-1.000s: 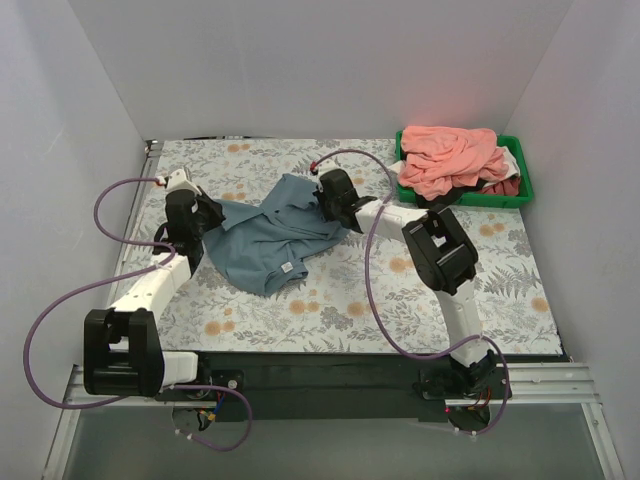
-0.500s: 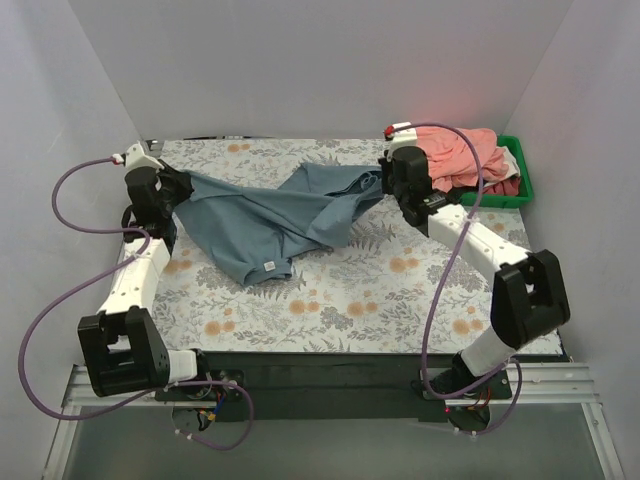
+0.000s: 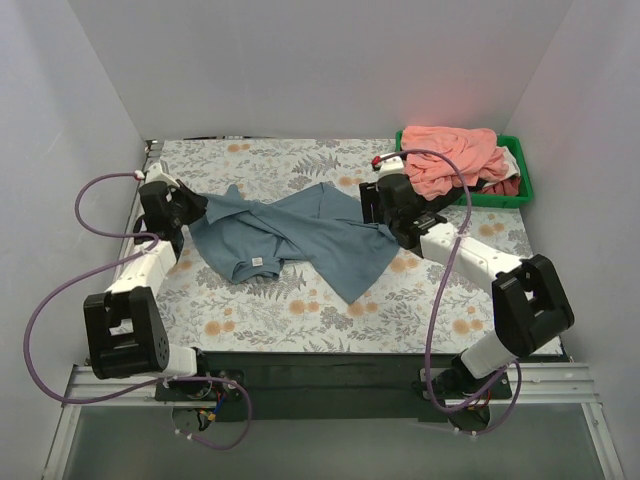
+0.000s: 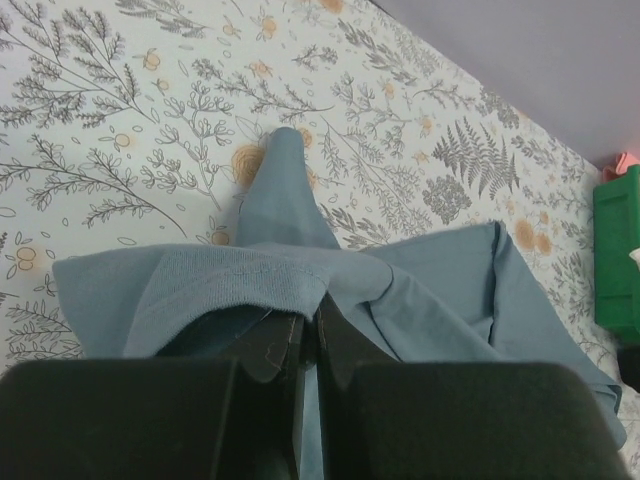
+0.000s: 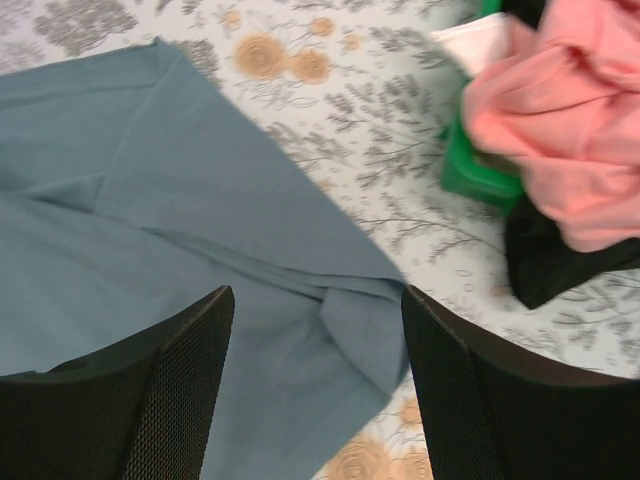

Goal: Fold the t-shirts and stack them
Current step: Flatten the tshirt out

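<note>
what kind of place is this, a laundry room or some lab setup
Most likely a lab test cell: plain white walls box in a floral-covered table, a left arm and a right arm are bolted at its near edge, and a green bin holds pink shirts.

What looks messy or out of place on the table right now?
The grey-blue t-shirt lies skewed and bunched across the table cover, its fabric twisted into folds rather than flat, with one edge pinched in the left pincer. In the green bin at the far right, the pink shirts are heaped and spill over its rim.
</note>
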### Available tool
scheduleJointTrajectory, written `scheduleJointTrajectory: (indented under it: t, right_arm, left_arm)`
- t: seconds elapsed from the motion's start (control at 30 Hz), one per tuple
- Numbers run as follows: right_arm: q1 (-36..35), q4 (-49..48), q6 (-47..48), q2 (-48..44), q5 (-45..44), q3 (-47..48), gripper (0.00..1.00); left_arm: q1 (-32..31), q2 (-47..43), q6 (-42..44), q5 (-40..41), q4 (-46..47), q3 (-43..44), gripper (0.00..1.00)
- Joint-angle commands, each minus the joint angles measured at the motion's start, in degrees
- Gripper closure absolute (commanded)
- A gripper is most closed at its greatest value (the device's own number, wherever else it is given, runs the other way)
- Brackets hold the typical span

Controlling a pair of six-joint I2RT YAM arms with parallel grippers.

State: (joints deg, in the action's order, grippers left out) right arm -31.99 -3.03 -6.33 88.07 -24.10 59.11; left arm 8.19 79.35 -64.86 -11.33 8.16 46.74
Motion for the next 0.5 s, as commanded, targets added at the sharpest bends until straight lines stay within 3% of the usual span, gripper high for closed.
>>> scheduleJointTrajectory:
  t: [0.0,0.3,0.47]
  right_arm:
    - [-1.0,1.3,-4.6,-2.7,5.1,-2.1,0.26]
    - [-12.0,5.3,-11.9,-12.6,13.7,-15.3,0.31]
    - [-16.3,5.2,-14.3,-12.5,15.7,-17.4,0.33]
  left_arm:
    - [0.4,0.6,0.5,-2.6,1.9,0.4,1.00]
    - [0.5,2.7,-0.2,-2.8,3.2,0.0,1.00]
    - [0.4,2.1,-0.1,-1.9,3.1,-0.2,1.00]
